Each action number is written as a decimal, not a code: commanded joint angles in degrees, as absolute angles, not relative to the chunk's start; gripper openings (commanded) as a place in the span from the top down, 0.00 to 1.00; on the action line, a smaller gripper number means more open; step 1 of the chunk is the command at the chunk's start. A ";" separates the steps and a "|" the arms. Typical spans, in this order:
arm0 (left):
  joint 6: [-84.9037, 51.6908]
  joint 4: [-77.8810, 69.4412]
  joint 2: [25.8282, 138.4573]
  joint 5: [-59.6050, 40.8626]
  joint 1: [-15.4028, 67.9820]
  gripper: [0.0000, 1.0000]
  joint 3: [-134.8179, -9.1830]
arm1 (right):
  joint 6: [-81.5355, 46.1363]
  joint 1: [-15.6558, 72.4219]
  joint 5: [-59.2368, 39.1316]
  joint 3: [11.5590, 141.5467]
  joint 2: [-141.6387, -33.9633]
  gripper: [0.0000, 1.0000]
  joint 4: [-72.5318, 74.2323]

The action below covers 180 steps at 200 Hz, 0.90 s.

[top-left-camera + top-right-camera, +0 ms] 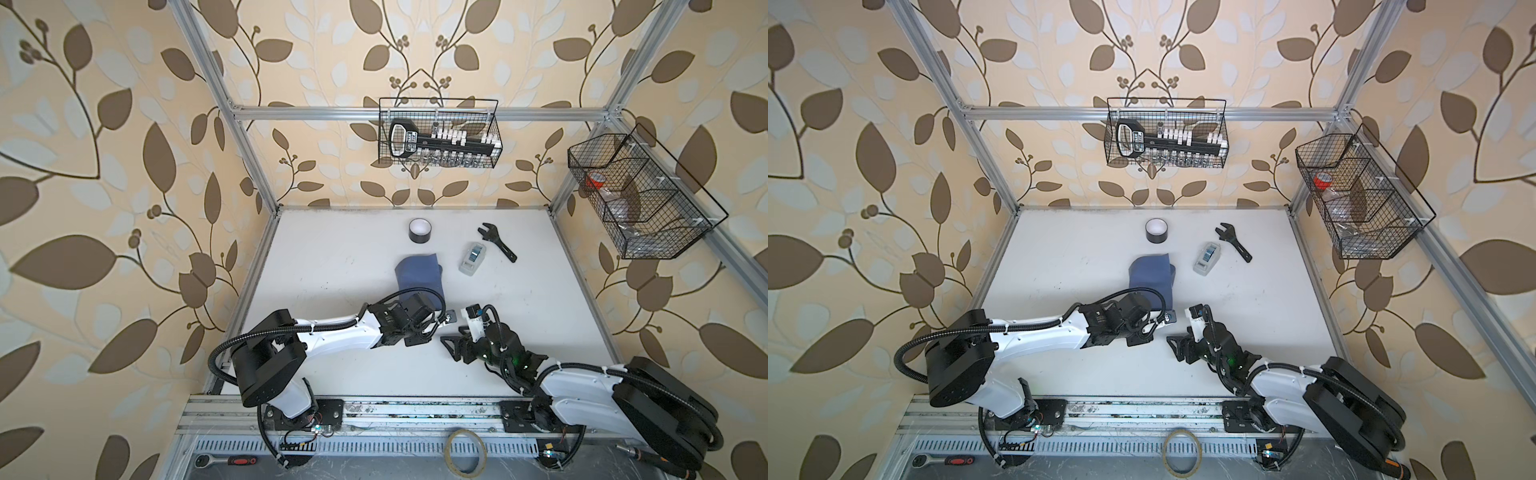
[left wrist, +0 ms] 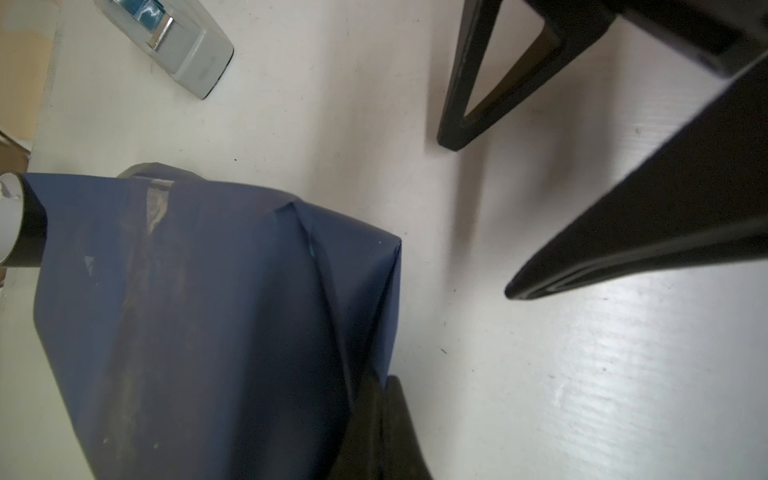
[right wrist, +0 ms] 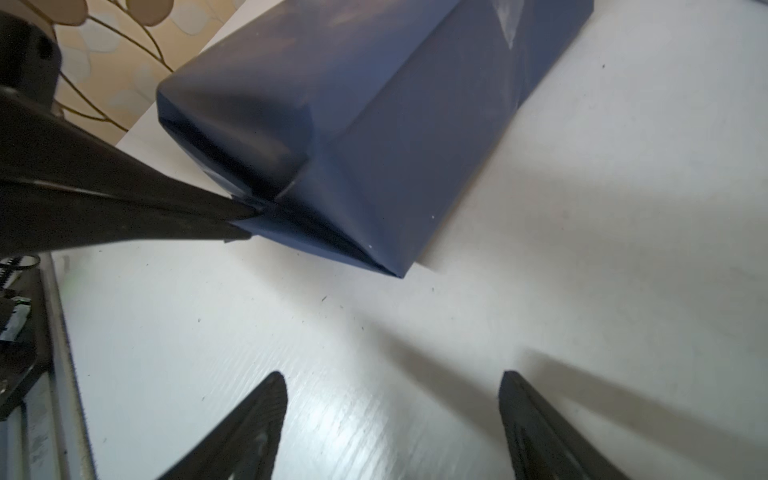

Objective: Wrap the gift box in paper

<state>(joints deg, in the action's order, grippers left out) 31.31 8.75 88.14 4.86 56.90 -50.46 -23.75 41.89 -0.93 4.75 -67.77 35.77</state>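
The paper (image 1: 417, 274) already covers the gift box, hidden inside: a taped parcel near the black tape roll (image 1: 419, 230). The left claw (image 3: 247, 216) is clenched on the paper's folded end flap, while the right claw (image 3: 390, 386) hangs released, farther from the roll. That end probably still needs taping

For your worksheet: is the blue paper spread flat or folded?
Folded: the paper forms a creased parcel with tucked end flaps and tape on it.

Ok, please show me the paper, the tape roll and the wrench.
the paper (image 1: 417, 276), in a top view, on its upper face
the tape roll (image 1: 419, 239), in a top view, on its black wall
the wrench (image 1: 503, 248), in a top view, on its handle
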 commanded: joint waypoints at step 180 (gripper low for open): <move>30.50 7.47 85.43 1.75 55.87 1.00 -50.10 | -9.00 43.24 1.70 6.06 -108.94 0.30 92.21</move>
<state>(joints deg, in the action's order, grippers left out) 31.09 8.78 88.12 3.11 56.51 -50.43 -11.00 43.68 2.81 5.54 -109.89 88.64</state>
